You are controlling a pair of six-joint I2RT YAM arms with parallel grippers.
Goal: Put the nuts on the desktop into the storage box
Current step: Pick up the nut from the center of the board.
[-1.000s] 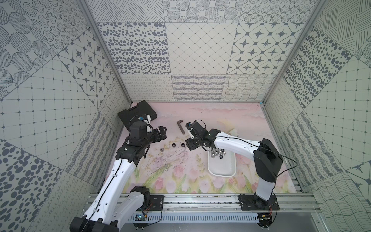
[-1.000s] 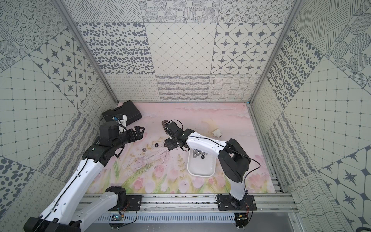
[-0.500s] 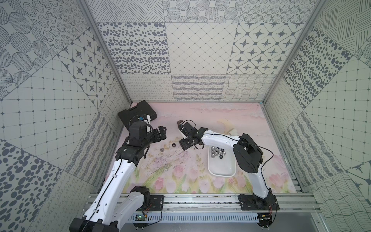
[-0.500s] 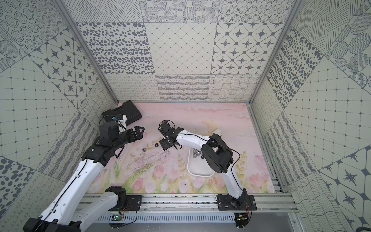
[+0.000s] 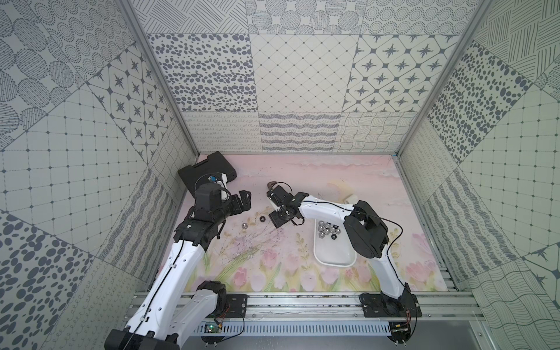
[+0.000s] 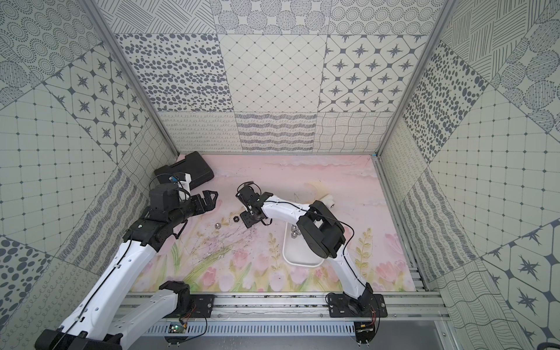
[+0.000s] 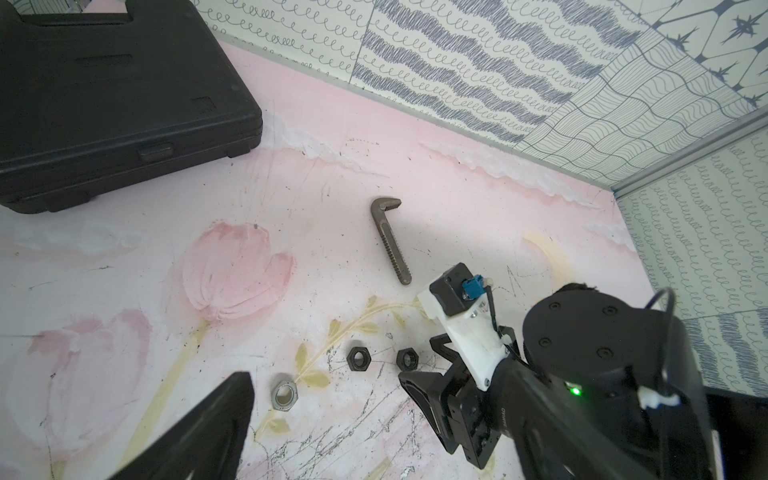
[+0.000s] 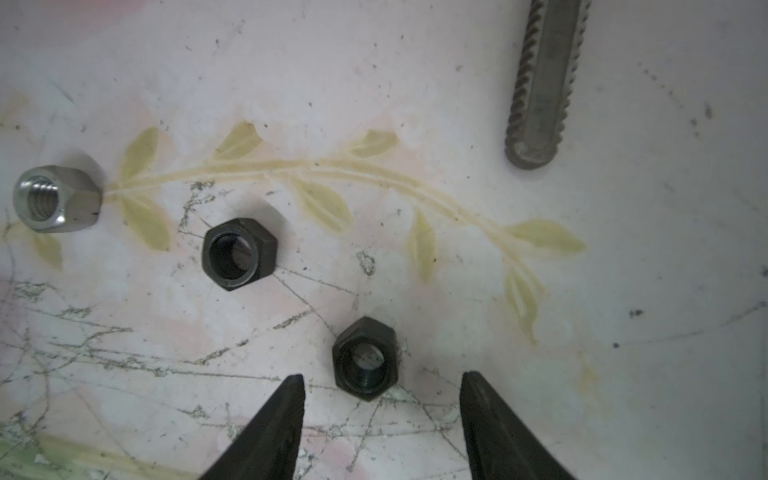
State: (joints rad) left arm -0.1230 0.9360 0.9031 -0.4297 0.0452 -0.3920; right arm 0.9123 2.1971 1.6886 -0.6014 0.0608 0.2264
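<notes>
Right arm [image 5: 321, 209] swung left since earlier. Right jaws open, empty; black nut [image 8: 365, 358] just ahead, roughly centred between tips. Left jaws open, farther.

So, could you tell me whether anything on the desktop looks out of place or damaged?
Three nuts lie loose on the desktop rather than in the storage box: a silver nut, a black nut and a second black nut just ahead of the open right gripper. The desktop print is scuffed with dark scratches near them.
</notes>
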